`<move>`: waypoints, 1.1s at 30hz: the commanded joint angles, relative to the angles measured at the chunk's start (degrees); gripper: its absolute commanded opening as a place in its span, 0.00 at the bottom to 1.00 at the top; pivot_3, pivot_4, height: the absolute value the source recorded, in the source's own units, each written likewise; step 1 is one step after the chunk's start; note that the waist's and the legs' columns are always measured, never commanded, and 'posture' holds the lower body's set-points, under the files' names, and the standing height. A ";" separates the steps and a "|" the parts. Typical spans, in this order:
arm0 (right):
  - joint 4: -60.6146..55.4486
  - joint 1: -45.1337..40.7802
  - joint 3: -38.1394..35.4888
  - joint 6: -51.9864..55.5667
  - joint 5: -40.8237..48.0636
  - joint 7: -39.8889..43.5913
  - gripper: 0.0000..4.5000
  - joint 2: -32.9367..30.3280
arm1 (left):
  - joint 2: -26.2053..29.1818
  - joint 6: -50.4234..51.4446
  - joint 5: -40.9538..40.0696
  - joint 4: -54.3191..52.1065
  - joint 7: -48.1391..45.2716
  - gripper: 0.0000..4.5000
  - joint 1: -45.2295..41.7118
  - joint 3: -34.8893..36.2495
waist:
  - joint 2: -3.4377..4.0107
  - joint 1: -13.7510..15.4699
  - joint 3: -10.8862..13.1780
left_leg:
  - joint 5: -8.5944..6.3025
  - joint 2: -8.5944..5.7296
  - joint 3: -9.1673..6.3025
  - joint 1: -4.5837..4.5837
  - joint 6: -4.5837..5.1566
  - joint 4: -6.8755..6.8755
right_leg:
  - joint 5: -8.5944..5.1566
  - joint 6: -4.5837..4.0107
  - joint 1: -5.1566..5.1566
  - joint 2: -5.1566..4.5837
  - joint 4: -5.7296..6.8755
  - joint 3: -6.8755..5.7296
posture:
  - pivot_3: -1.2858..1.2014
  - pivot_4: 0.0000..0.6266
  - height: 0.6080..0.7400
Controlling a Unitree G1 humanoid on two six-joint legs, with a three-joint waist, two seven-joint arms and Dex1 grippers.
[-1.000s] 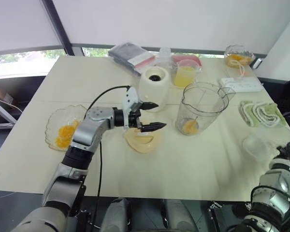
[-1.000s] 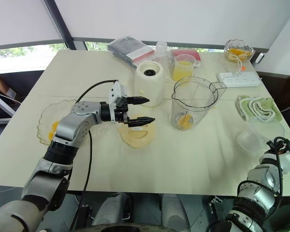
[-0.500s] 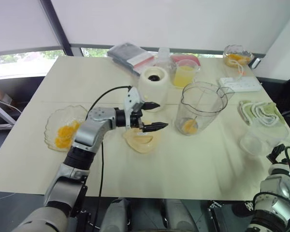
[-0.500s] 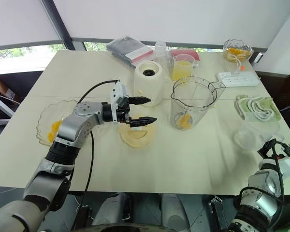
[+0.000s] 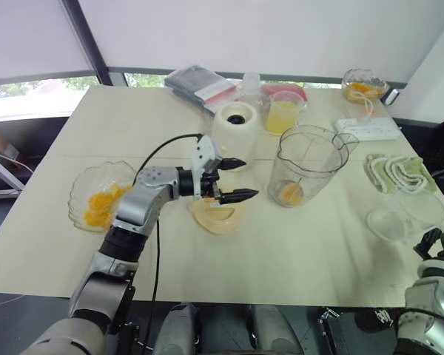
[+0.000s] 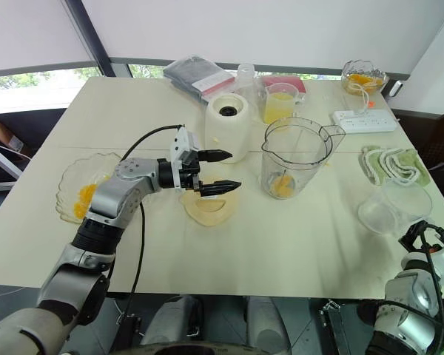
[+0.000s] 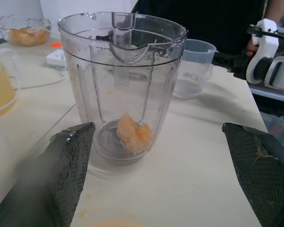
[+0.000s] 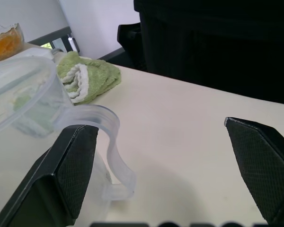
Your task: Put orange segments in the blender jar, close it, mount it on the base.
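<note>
The clear blender jar [image 5: 308, 164] stands upright right of centre, with one orange segment [image 7: 134, 135] lying on its dark bottom. More orange segments [image 5: 100, 207] fill a glass dish [image 5: 80, 185] at the left. The cream-white base [image 5: 235, 127] stands behind and to the left of the jar. My left gripper [image 5: 246, 177] hangs open and empty, level, pointing at the jar from its left, well above a cream lid [image 5: 217, 216]. My right gripper [image 8: 156, 125] is open and empty at the table's near right edge, next to the handle of a clear cup [image 5: 403, 218].
At the back stand a cup of yellow juice [image 5: 283, 115], a glass bowl of fruit [image 5: 362, 85], a dark packet [image 5: 200, 85] and a white power strip [image 5: 371, 129]. A green towel [image 5: 399, 174] lies at the right, behind the clear cup.
My right gripper has opened around the handle of the clear cup, which now stands free. The left arm has not moved.
</note>
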 commanded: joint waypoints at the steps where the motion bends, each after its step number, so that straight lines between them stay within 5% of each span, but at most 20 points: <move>1: -5.51 1.88 0.40 0.56 0.54 -0.62 0.99 1.04 | -0.29 -1.51 -0.14 -1.39 -0.21 1.00 -0.06 -0.23 | 0.00 0.01 0.00 | 0.00 0.01 -0.01 0.00 0.00 0.00 | 0.00 0.00 0.00 0.01 0.00 0.00 | 0.52 0.24 1.00; 8: -12.61 7.14 2.74 2.68 0.86 -0.80 0.99 3.69 | -0.47 -2.18 0.00 0.07 -0.89 1.00 -0.47 -0.25 | 0.00 0.04 0.00 | 0.00 0.03 0.00 0.00 0.00 0.00 | -0.01 -0.02 0.00 -0.01 -0.01 0.00 | 0.52 0.24 1.00; 17: -35.53 26.24 13.36 9.51 -0.39 8.40 0.99 3.02 | 1.30 -2.25 0.95 4.75 -4.27 1.00 -4.41 -0.38 | 0.00 0.17 0.00 | 0.00 0.07 -0.03 -0.01 0.00 0.00 | -0.03 -0.04 0.00 -0.03 -0.02 -0.02 | 0.52 0.24 1.00; 24: -58.21 35.77 14.88 22.86 10.68 17.46 0.99 -10.21 | 4.97 -2.45 2.40 9.94 -9.87 1.00 -9.74 -0.92 | -0.10 0.37 0.06 | -0.01 0.12 -0.07 -0.08 0.00 -0.02 | -0.08 -0.01 0.00 -0.03 -0.11 -0.08 | 0.52 0.24 1.00; 33: -62.68 26.11 16.66 31.18 25.99 16.69 0.99 -29.90 | 12.47 -7.65 8.68 23.10 -24.69 1.00 -18.17 -6.10 | -0.62 0.41 0.31 | -0.01 0.04 -0.03 -0.06 0.00 0.05 | -0.06 -0.05 0.03 -0.04 -0.16 -0.08 | 0.52 0.24 1.00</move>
